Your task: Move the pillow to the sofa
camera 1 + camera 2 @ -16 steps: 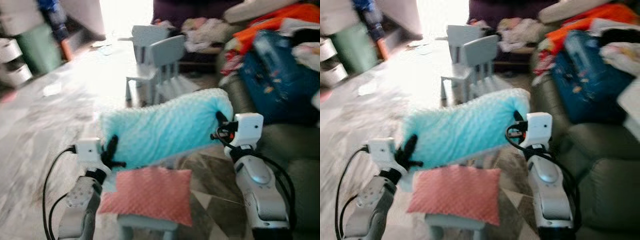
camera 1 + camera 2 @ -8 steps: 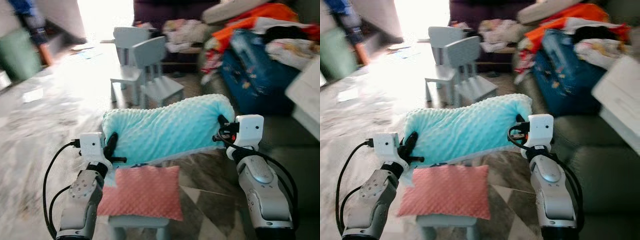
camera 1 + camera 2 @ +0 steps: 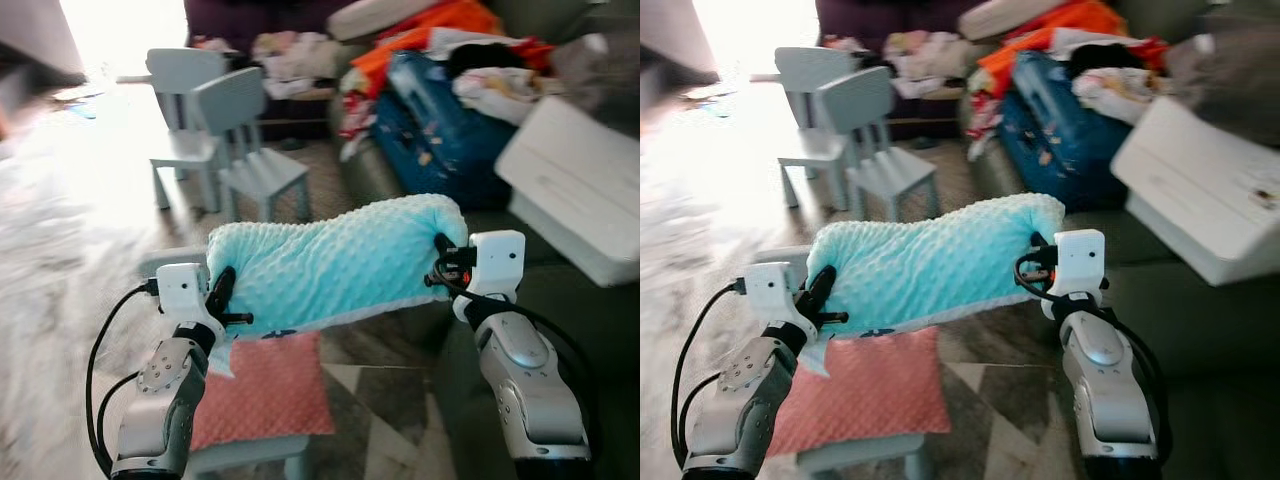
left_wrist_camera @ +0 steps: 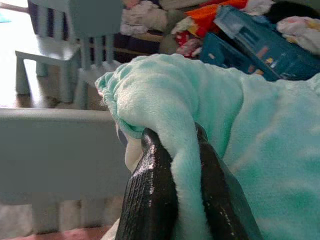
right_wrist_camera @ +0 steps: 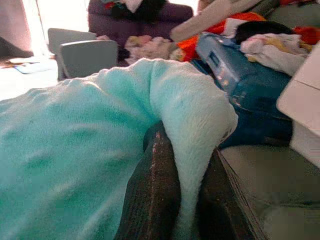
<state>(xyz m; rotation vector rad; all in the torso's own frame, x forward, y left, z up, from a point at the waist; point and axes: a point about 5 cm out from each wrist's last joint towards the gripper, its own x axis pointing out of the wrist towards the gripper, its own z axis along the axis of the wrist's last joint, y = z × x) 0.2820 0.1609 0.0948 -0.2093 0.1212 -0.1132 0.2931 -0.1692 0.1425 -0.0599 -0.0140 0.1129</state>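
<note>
Stretching crosswise, the aqua pillow (image 3: 335, 262) tilts up rightward, left gripper (image 4: 174, 200) and right gripper (image 5: 182, 195) jaws pinching its ends

floor (image 3: 60, 230) – sunlit | 2 grey chairs (image 3: 235, 140) | cluttered dark sofa (image 3: 600, 330) – right

A pillow (image 3: 335, 262) hangs between the left pincer (image 3: 222, 296) and right pincer (image 3: 442, 256), above a cushion (image 3: 262, 390) on a stool (image 3: 250, 455). Two chairs (image 3: 225, 135) stand far left; the sofa (image 3: 590, 330) lies right, a box (image 3: 575, 190) on it.
</note>
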